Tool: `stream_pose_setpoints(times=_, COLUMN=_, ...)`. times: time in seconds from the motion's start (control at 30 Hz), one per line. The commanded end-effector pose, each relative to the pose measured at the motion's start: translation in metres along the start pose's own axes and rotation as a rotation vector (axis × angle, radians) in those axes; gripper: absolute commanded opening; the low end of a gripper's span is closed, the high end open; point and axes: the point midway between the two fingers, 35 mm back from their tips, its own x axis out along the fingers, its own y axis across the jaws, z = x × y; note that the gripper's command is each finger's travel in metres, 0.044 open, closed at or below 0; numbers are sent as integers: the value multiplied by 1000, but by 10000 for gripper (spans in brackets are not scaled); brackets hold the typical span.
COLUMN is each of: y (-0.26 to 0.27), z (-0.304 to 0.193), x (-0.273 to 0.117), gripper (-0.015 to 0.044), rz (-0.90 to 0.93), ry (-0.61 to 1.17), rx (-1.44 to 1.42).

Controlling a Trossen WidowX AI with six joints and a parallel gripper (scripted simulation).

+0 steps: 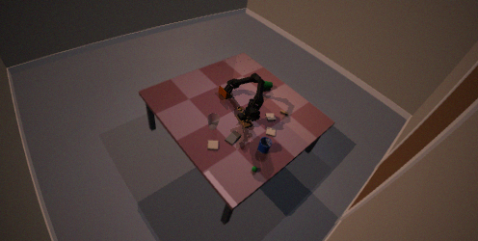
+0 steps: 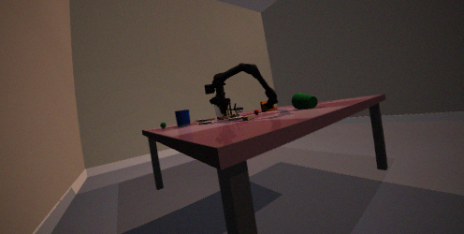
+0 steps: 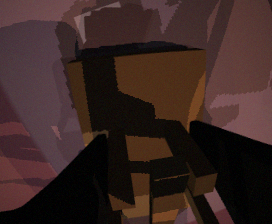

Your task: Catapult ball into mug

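The hand (image 1: 247, 119) (image 2: 225, 111) (image 3: 148, 135) is roughly half open, and it's got hold of the wooden catapult (image 1: 245, 123) (image 2: 236, 109) (image 3: 159, 75), fingers pressed in from either side! And where's that catapult? Near the blue mug (image 1: 264, 146) (image 2: 182, 118), on the side toward the arm (image 1: 260, 81) (image 2: 242, 66), with a gap between them. The mug is upright on the table (image 1: 166, 97) (image 2: 281, 131), open end up.

Out to the small balls now: a green ball (image 1: 254, 169) (image 2: 163, 124) sits just beyond the mug, on the side away from the arm, not touching it. There's a red ball (image 2: 256, 111) too, over on the arm's side of the mug, well apart from it.

Working outward, a grey flat block (image 1: 233, 138) lies near the mug, a pale square block (image 1: 213, 145) farther from it past the grey one. Another pale block (image 1: 271, 132) is just beside the mug, and a see-through cup (image 1: 213, 120) stands well apart from it. Farthest from the mug, we have the orange piece (image 1: 224, 92) (image 2: 268, 107) by the arm's foot, and the big green cylinder (image 1: 267, 86) (image 2: 304, 101) lying on its side!
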Motion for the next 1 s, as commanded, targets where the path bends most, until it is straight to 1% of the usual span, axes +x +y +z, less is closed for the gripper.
stream_pose_setpoints(times=0.0, y=0, z=0, x=-1, gripper=0, rz=1, ry=0, rx=0)
stream_pose_setpoints(times=0.03, y=0, z=0, x=-1, gripper=0, rz=1, ry=0, rx=0)
stream_pose_setpoints(times=0.5, y=0, z=0, x=-1, gripper=368, rz=1, ry=0, rx=0)
stream_pose_setpoints(times=0.57, y=0, z=1, x=-9, gripper=420, rz=0, ry=-4, rx=8)
stream_pose_setpoints(times=0.6, y=-1, z=2, x=-20, gripper=440, rz=-1, ry=-10, rx=19)
stream_pose_setpoints(times=0.73, y=-1, z=0, x=-78, gripper=440, rz=-2, ry=-37, rx=73)
stream_pose_setpoints(times=0.8, y=-1, z=-3, x=-96, gripper=440, rz=-2, ry=-45, rx=89)
stream_pose_setpoints(times=0.87, y=-1, z=-3, x=-98, gripper=440, rz=-2, ry=-46, rx=91)
stream_pose_setpoints(times=0.9, y=-2, z=1, x=-82, gripper=440, rz=-2, ry=-51, rx=78)
stream_pose_setpoints(times=0.97, y=-2, z=1, x=-82, gripper=440, rz=-2, ry=-51, rx=78)
